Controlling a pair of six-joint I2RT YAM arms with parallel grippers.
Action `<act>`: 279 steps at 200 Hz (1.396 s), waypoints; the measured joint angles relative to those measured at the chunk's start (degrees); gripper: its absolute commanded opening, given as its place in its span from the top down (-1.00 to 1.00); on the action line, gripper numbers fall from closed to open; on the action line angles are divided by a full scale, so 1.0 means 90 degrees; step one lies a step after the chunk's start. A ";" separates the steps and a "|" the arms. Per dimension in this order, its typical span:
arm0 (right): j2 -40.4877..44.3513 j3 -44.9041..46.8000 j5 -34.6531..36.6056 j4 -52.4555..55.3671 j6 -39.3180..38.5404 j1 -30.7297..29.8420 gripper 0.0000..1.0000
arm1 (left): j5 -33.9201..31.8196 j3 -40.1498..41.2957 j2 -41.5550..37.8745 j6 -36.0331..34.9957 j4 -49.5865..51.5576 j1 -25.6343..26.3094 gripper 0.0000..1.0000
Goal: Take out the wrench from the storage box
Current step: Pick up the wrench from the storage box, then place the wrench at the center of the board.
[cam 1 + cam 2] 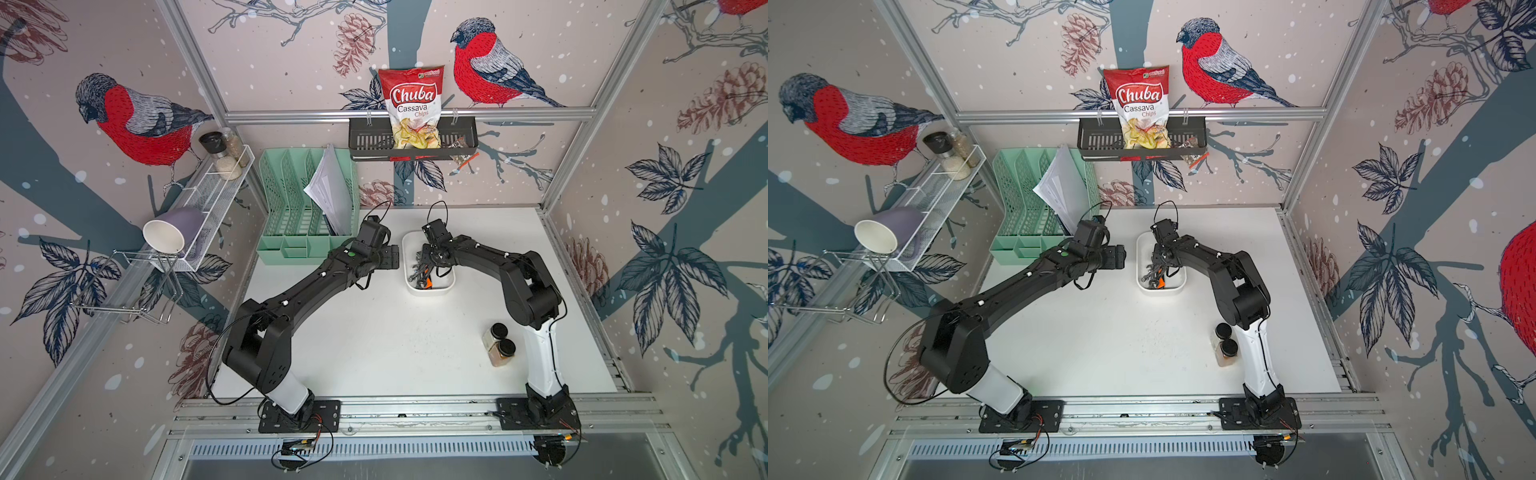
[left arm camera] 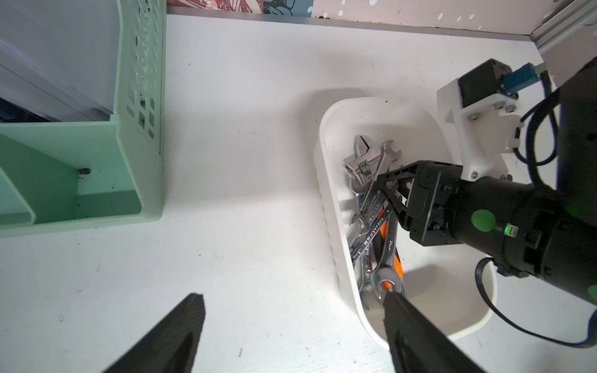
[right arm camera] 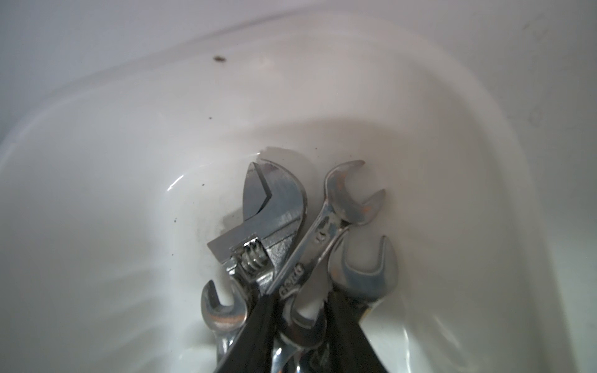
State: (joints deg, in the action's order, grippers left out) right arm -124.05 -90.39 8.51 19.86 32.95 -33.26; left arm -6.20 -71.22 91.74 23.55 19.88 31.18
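The storage box point(image 1: 430, 291) point(image 1: 1160, 289) is a shallow white tub on the table, holding several chrome wrenches point(image 1: 419, 274) point(image 2: 371, 232). An adjustable one point(image 3: 274, 206) lies toward the far end. My right gripper point(image 1: 427, 258) point(image 2: 384, 190) point(image 3: 300, 310) reaches down inside the tub. Its two black fingers press against the sides of a chrome wrench point(image 3: 307, 318) in the pile. My left gripper point(image 1: 390, 257) point(image 2: 292, 295) hangs open just left of the tub. Both fingertips are over bare table, and nothing is held.
A mint-green file organiser point(image 1: 299, 232) with papers stands close behind the left arm. Two spice jars point(image 1: 500, 345) sit by the right arm's base. A black basket point(image 1: 365, 141) with a chips bag hangs on the back wall. A wire shelf with a mug point(image 1: 174, 237) is on the left wall.
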 measured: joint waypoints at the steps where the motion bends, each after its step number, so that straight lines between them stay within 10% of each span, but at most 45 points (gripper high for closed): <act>1: 0.0000 -0.0002 0.0000 0.0000 0.0000 0.0000 0.45 | 0.0000 0.0000 0.0000 0.0000 0.0000 0.0000 -0.81; 111: -0.0056 -0.0131 -0.0090 -0.0090 -0.0022 0.0056 1.00 | 0.0002 -0.0007 0.0095 -0.0002 0.0005 0.0000 -0.81; 279: 0.0211 -0.0549 -0.0342 -0.0049 -0.0221 0.0189 1.00 | 0.0005 0.0005 -0.0075 0.0051 0.0000 0.0012 -0.82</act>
State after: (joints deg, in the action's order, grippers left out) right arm -122.15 -95.33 5.43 19.42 30.96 -31.55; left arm -6.15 -71.18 91.07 24.01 19.88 31.29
